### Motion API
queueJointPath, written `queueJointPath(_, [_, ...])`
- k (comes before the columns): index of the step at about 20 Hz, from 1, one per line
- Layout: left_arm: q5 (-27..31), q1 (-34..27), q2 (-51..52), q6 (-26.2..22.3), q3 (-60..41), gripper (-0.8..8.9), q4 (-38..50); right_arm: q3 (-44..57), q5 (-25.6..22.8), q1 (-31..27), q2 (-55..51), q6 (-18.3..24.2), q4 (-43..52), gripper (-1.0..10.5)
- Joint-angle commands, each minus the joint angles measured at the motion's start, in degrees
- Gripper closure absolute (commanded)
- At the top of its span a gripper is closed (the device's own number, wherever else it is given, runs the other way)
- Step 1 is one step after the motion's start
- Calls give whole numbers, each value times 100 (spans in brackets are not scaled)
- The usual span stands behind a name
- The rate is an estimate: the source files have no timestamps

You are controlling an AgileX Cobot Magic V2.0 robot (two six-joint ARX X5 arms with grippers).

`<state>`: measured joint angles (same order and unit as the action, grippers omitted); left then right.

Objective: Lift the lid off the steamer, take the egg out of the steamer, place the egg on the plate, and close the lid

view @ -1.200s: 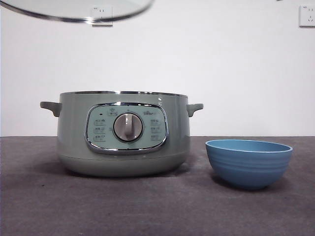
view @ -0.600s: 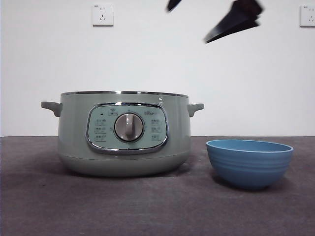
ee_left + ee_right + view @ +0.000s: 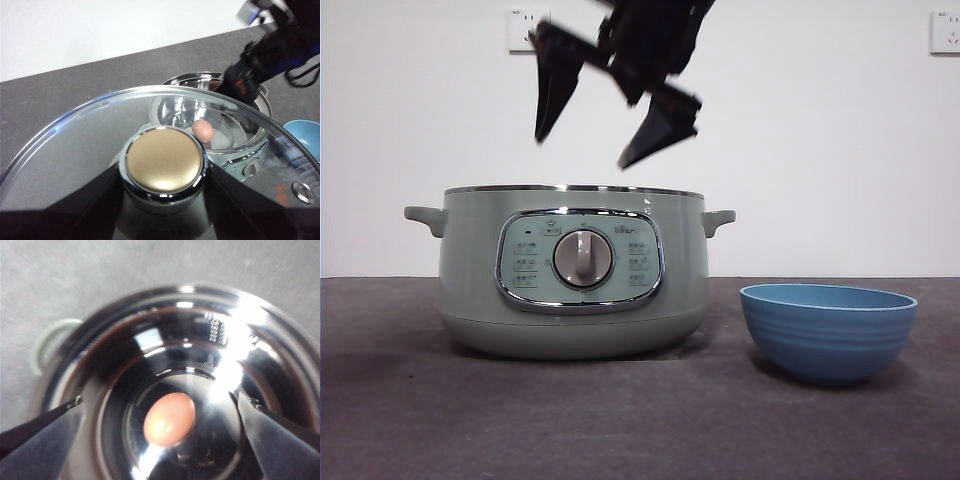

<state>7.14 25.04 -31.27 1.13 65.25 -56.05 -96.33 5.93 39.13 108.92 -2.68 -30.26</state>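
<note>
The table (image 3: 640,420), covered in dark grey, carries the steamer (image 3: 570,270), a wide sage-green pot that stands upright with its dial panel facing the front camera and its top uncovered. The glass lid (image 3: 75,150) is off the pot and held up in the air to one side of it; the left gripper (image 3: 162,210) has its jaws closed on either side of the lid's knob (image 3: 164,160), which looks gold-toned in the left wrist view. Through the glass the pot's shiny inner bowl can be seen beyond. The right gripper (image 3: 595,135) hangs just above the steamer's open mouth, tips pointing down, jaws spread wide and holding nothing. To the right of the steamer in the front view, near it but not touching, sits the blue bowl serving as the plate (image 3: 829,330), upright. The egg (image 3: 169,419), pinkish brown, lies on its side at the middle of the steamer's floor, its long axis running diagonally in the right wrist view, and it falls between the right gripper's two open jaws.
</note>
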Motion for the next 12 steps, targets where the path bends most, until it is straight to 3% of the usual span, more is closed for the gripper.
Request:
queueJointPath(1, [0, 11, 61, 35, 81, 822, 299, -33, -37, 31, 278, -90, 175, 384])
queueJointPath(12, [-20, 11, 61, 22, 81, 822, 295, -33, -31, 74, 1062, -295, 411, 385])
